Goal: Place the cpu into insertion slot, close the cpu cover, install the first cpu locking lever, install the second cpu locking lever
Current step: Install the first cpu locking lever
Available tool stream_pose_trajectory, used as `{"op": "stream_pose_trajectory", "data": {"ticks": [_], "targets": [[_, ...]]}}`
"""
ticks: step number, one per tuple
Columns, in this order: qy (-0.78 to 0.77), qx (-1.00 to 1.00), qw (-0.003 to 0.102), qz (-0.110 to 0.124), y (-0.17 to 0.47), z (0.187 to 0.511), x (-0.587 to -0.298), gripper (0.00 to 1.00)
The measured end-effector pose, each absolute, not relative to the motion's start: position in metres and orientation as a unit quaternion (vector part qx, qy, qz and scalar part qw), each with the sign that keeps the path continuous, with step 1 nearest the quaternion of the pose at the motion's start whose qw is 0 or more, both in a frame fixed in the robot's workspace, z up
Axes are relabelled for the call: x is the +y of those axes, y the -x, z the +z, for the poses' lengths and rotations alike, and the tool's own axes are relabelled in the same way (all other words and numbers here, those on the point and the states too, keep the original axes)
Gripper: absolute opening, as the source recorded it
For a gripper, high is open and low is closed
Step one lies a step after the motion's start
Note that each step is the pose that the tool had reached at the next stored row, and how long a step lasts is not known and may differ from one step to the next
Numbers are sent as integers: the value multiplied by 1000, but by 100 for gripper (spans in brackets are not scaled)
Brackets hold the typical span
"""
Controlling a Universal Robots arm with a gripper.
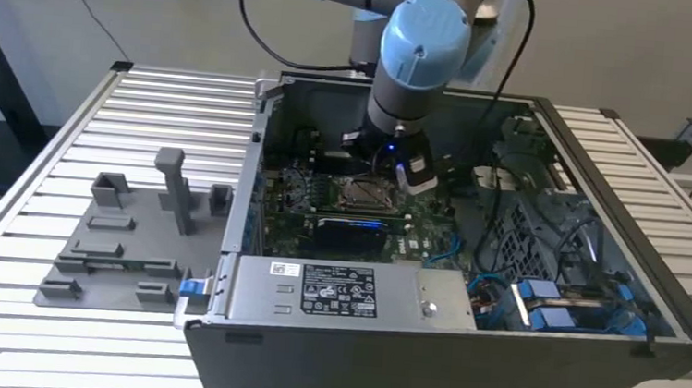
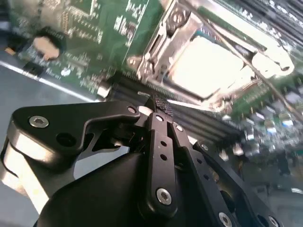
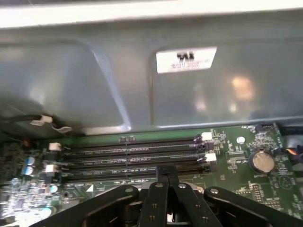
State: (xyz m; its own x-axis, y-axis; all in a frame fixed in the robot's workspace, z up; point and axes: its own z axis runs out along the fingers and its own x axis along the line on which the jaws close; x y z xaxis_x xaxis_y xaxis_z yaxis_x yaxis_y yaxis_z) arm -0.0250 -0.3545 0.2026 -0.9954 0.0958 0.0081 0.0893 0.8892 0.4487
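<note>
Exterior view: we note the blue-grey arm (image 1: pixel 422 52) reaching into the open steel case (image 1: pixel 431 372). The gripper (image 1: pixel 405 169) hangs over the green board, with the insertion slot (image 1: pixel 363 193) near, at its 8 o'clock.

Second wrist view: matte black jaws pressed together, pinching nothing. The cpu (image 2: pixel 208 66) (flat, square, glare-bright) sits in the silver-rimmed slot, just beyond the tips and apart from them.

First wrist view: we log long black ribbed memory slots (image 3: pixel 137 158) past the joined tips.

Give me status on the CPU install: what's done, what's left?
Done: the cpu sits in the insertion slot, and the metal cover looks lowered around it. In hand: nothing; the gripper hovers beside the slot, jaws shut with nothing visible between them. Left: the levers. One lever lies along the slot's edge, but I can't tell if it is latched.
</note>
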Motion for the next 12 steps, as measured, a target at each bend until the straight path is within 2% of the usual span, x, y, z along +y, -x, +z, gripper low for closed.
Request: {"op": "stream_pose_trajectory", "data": {"ticks": [12], "targets": [[-47, 972, 8, 230, 63, 208, -357, 11]]}}
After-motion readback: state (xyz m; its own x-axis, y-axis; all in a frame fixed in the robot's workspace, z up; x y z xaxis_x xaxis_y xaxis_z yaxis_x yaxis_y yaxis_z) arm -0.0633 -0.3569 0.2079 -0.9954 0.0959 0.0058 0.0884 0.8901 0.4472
